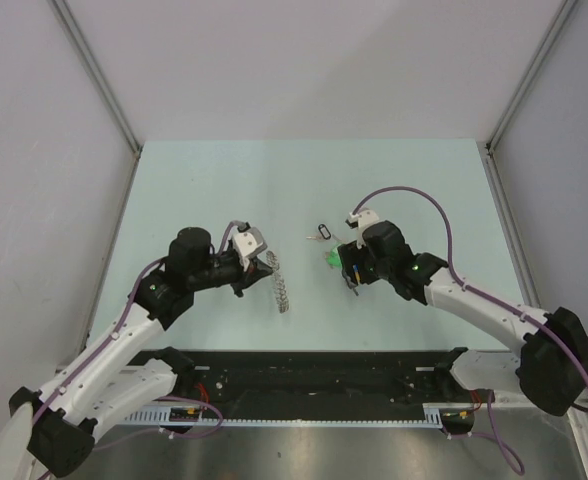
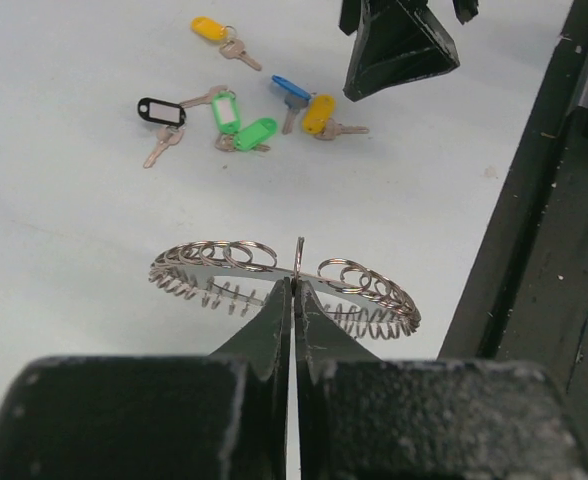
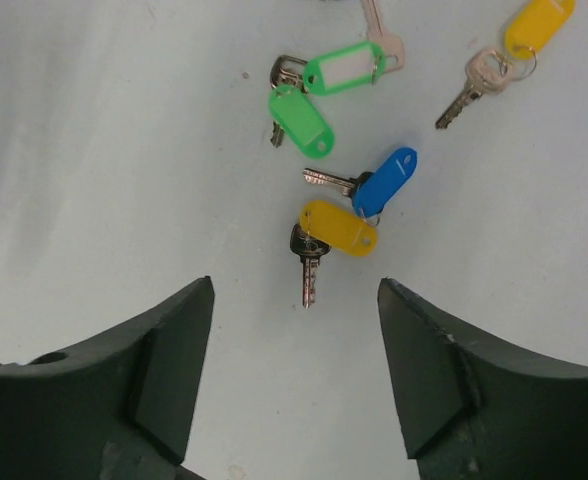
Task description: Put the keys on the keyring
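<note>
The keyring, a large silver ring with a coiled rim, is held off the table by its near edge, and my left gripper is shut on it. In the top view the keyring hangs just right of the left gripper. The keys lie in a loose cluster on the table. Nearest my right gripper is a yellow-tagged key, then a blue one, two green ones and a second yellow one. A black-tagged key lies to the left. The right gripper is open above the yellow-tagged key, with nothing between its fingers.
The pale green table is walled by grey panels at the back and sides. A black rail with both arm bases runs along the near edge. The right gripper hangs just beyond the keys in the left wrist view.
</note>
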Tool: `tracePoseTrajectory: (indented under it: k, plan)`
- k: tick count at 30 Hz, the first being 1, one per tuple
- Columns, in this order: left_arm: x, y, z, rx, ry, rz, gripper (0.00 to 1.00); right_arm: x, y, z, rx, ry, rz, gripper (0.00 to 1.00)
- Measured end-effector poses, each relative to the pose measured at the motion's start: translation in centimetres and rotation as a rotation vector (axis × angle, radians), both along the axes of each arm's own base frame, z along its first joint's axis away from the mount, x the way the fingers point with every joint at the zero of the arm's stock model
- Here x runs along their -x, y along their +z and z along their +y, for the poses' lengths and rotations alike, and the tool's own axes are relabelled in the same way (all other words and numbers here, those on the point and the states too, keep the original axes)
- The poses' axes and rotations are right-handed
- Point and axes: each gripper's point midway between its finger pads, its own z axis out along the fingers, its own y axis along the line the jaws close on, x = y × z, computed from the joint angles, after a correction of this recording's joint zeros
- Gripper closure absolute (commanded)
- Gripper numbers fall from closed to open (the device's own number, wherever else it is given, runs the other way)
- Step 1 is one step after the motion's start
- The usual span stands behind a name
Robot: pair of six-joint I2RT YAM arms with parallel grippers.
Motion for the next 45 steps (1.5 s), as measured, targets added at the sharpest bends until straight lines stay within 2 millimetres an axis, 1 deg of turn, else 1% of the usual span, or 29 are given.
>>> tracePoseTrajectory:
  k: [2,3,5,6,8,10,11,15,21,26,30,36,39,40,43,45]
  plan:
    - [-0.3,0.0,0.2,-0.004,0.026,-0.003,1.00,-0.2,-1.1,-0.2,0.012,-0.024,0.033,0.36]
    - [-0.4,0.0,0.3,-0.003,0.035,-0.001,1.00,-0.3,-1.6,-0.1,0.018,-0.029,0.045,0.40]
    - [-0.5,0.1,0.4,-0.002,0.051,0.000,1.00,-0.3,-2.6,0.1,0.024,-0.039,0.072,0.45]
    - [-0.6,0.1,0.5,-0.001,0.055,-0.001,1.00,-0.4,-3.1,0.2,0.029,-0.040,0.084,0.50]
    - [-0.7,0.2,0.5,0.002,0.062,-0.001,1.00,-0.6,-4.0,0.5,0.031,-0.046,0.099,0.57]
    - [-0.8,0.2,0.5,0.003,0.068,-0.002,1.00,-0.7,-4.7,0.7,0.029,-0.051,0.109,0.59]
    - [-0.8,0.2,0.6,0.002,0.072,-0.003,1.00,-0.8,-5.1,0.8,0.030,-0.053,0.112,0.62]
    - [-0.8,0.2,0.6,0.003,0.077,0.003,1.00,-1.1,-6.4,0.9,0.037,-0.066,0.122,0.66]
    - [-0.8,0.2,0.6,0.006,0.078,0.002,1.00,-1.6,-7.7,1.2,0.039,-0.077,0.125,0.71]
    - [-0.8,0.3,0.5,0.010,0.079,0.004,1.00,-1.6,-8.6,1.0,0.041,-0.083,0.124,0.73]
    - [-0.8,0.2,0.5,0.010,0.079,0.005,1.00,-1.6,-9.0,0.8,0.047,-0.086,0.124,0.74]
    - [-0.8,0.2,0.5,0.009,0.078,0.006,1.00,-1.6,-9.1,0.9,0.041,-0.086,0.118,0.80]
    - [-0.9,0.1,0.5,0.007,0.079,0.010,1.00,-1.6,-9.2,0.8,0.041,-0.085,0.116,0.85]
    - [-0.9,0.0,0.5,0.006,0.079,0.011,1.00,-1.6,-9.2,0.9,0.040,-0.084,0.113,0.90]
    - [-0.8,0.0,0.5,0.006,0.078,0.011,1.00,-1.8,-9.1,0.9,0.038,-0.079,0.104,1.00]
    - [-0.8,0.0,0.5,0.006,0.079,0.012,1.00,-1.9,-9.1,1.0,0.039,-0.075,0.099,1.00]
